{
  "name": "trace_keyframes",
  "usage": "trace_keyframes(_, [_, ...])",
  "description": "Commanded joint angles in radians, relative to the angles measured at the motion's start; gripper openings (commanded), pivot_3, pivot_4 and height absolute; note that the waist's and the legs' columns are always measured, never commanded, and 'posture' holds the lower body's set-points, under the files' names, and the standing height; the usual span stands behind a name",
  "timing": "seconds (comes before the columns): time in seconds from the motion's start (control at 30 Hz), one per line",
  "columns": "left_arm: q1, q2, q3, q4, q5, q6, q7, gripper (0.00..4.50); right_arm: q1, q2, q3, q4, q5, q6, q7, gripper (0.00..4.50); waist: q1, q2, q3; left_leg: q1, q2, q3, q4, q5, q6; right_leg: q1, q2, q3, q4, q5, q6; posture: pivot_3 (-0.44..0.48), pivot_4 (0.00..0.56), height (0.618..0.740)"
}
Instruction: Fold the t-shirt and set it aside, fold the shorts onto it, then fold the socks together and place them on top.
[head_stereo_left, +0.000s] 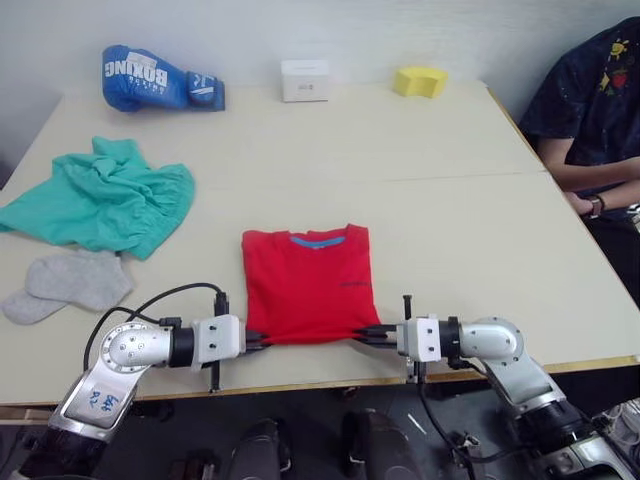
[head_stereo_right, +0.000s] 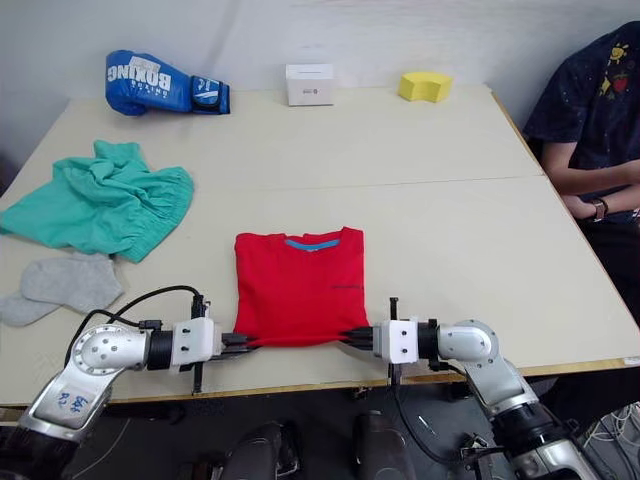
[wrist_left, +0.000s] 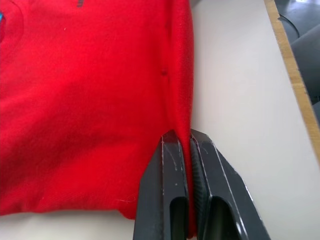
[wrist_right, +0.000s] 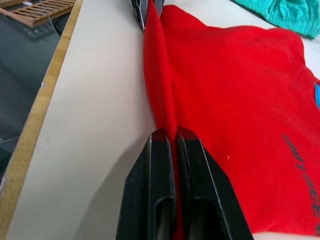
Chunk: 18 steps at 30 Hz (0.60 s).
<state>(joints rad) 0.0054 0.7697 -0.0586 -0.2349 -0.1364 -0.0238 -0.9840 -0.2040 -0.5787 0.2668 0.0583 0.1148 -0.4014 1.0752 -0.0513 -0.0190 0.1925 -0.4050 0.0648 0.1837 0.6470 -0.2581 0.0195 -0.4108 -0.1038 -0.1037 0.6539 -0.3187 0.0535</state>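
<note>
left end effector (head_stereo_left: 254, 340) and right end effector (head_stereo_left: 377, 334), each clamped on a near corner of the t-shirt (head_stereo_left: 308, 283), which lies near the surface (head_stereo_left: 450, 220) edge. judgement: lay both corners down flat toward the near surface edge and open both end effectors.

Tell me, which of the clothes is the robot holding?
The red t-shirt. Both grippers, left and right, pinch its near edge. The green shorts and grey socks lie untouched.
</note>
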Motion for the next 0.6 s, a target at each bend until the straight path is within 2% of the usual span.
trace_keyframes(0.03, [0.037,0.023,0.052,-0.033,-0.022,0.049,0.018,0.26,0.032,-0.042,-0.034,-0.046,0.017,0.05,-0.004,0.0,0.001,0.0,0.0,0.0,0.0,0.0,0.0,-0.001,0.001,0.0,0.0,0.0,0.0,0.0,0.0,0.0,0.15,0.74])
trace_keyframes(0.07, [0.04,0.023,0.056,-0.036,-0.019,0.047,0.024,0.53,0.041,-0.04,-0.042,-0.06,0.043,0.083,-0.002,0.0,0.002,0.0,0.0,0.0,0.0,0.0,0.0,-0.001,0.001,0.0,0.0,0.0,0.0,0.0,0.0,0.0,0.15,0.74])
trace_keyframes(0.17, [0.069,0.034,0.075,-0.039,-0.006,0.015,0.032,1.4,0.067,-0.06,-0.046,-0.12,0.103,0.154,0.026,0.74,0.006,0.0,0.0,0.0,0.0,-0.001,0.0,-0.002,0.002,0.0,-0.001,0.0,0.0,0.0,0.0,0.0,0.15,0.74])
trace_keyframes(0.27, [0.154,0.088,0.154,-0.085,-0.137,0.054,-0.072,1.42,0.112,-0.105,-0.066,-0.214,0.139,0.185,0.05,1.27,0.011,0.0,0.0,0.0,0.0,-0.001,-0.001,-0.002,0.002,-0.001,-0.001,0.0,-0.001,-0.001,-0.002,0.0,0.15,0.74])
trace_keyframes(0.3, [0.176,0.105,0.196,-0.112,-0.199,0.091,-0.1,1.42,0.129,-0.12,-0.086,-0.268,0.192,0.243,0.052,1.58,0.012,0.0,0.0,0.0,0.001,-0.001,-0.002,-0.003,0.0,-0.001,-0.001,0.0,-0.001,-0.002,-0.004,0.0,0.15,0.74])
trace_keyframes(0.37, [0.17,0.117,0.245,-0.151,-0.298,0.164,-0.108,1.42,0.138,-0.135,-0.12,-0.348,0.295,0.357,0.04,1.5,0.019,0.0,0.0,-0.001,0.001,-0.003,-0.003,-0.003,-0.001,-0.002,-0.001,-0.002,-0.001,-0.003,-0.006,0.0,0.15,0.74])
trace_keyframes(0.4, [0.155,0.114,0.255,-0.162,-0.334,0.197,-0.103,1.24,0.133,-0.135,-0.132,-0.368,0.327,0.396,0.031,1.33,0.022,0.0,0.0,-0.001,0.001,-0.004,-0.002,-0.003,-0.001,-0.001,-0.001,-0.003,-0.001,-0.004,-0.006,0.0,0.15,0.74])
trace_keyframes(0.47, [0.091,0.084,0.245,-0.162,-0.38,0.258,-0.073,0.81,0.097,-0.113,-0.137,-0.379,0.352,0.458,0.005,0.72,0.025,0.0,0.0,-0.001,0.001,-0.006,-0.001,-0.002,-0.001,0.001,0.0,-0.005,0.0,-0.004,-0.006,0.0,0.15,0.74])
trace_keyframes(0.53, [0.035,0.049,0.214,-0.145,-0.381,0.279,-0.049,0.15,0.058,-0.081,-0.123,-0.362,0.34,0.481,-0.014,0.01,0.026,0.0,0.0,0.0,0.001,-0.008,0.0,-0.001,0.0,0.002,0.0,-0.006,-0.001,-0.003,-0.006,0.0,0.15,0.74])
trace_keyframes(0.6, [-0.019,0.009,0.161,-0.106,-0.335,0.265,-0.036,0.03,0.025,-0.046,-0.097,-0.324,0.303,0.472,-0.02,0.0,0.027,0.0,0.0,0.0,0.001,-0.008,-0.001,-0.001,0.0,0.003,0.0,-0.006,-0.001,-0.003,-0.006,0.0,0.15,0.74])
